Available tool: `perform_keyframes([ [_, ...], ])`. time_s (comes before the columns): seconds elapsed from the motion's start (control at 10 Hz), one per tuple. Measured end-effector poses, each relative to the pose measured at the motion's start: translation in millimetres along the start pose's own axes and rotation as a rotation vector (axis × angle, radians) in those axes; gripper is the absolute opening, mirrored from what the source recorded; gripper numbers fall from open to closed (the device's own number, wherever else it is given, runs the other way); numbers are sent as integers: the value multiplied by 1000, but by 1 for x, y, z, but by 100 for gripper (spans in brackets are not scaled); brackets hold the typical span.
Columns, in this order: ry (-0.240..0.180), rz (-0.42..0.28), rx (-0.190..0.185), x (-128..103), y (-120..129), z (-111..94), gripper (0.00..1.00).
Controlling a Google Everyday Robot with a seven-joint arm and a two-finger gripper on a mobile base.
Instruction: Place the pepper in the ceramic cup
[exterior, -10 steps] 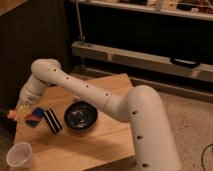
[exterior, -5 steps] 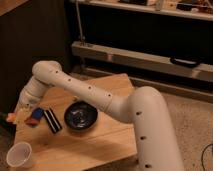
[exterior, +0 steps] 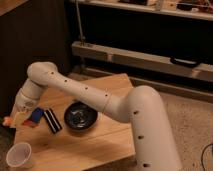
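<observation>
At the far left we see the pepper (exterior: 7, 121), a small orange-red sliver right above the left edge of the tabletop (exterior: 100, 146). It sits at the tip of the claw (exterior: 20, 119); it is gripped, and clear of the wood. Nearer to us, at the near left corner, stands the ceramic cup (exterior: 19, 155), upright, white and open-mouthed, apart from the pepper.

The claw points down and to the left over the left edge, above and beyond the cup. It is clenched. Just to its right lies a small blue item (exterior: 35, 115), and next to that a flat black block (exterior: 51, 121), tilted. Further right rests the black bowl (exterior: 80, 118), near the middle of the tabletop.

The white arm (exterior: 90, 95) rises from a thick segment at the near right, stretches left across the tabletop above the bowl, bends at a rounded joint at the far left, then drops to the claw.
</observation>
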Motion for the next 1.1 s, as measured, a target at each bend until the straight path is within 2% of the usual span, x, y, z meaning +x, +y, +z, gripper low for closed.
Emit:
perform_keyframes([
  [0.2, -1, -2, -3, -1, 1, 2, 0],
  [0.4, -43, -46, -22, -10, 0, 7, 0],
  [0.6, -98, -105, -70, -36, 9, 29, 0],
  [0.8, -132, -132, -110, -56, 17, 45, 0],
  [1.1, -120, -153, -143, -77, 36, 55, 0],
])
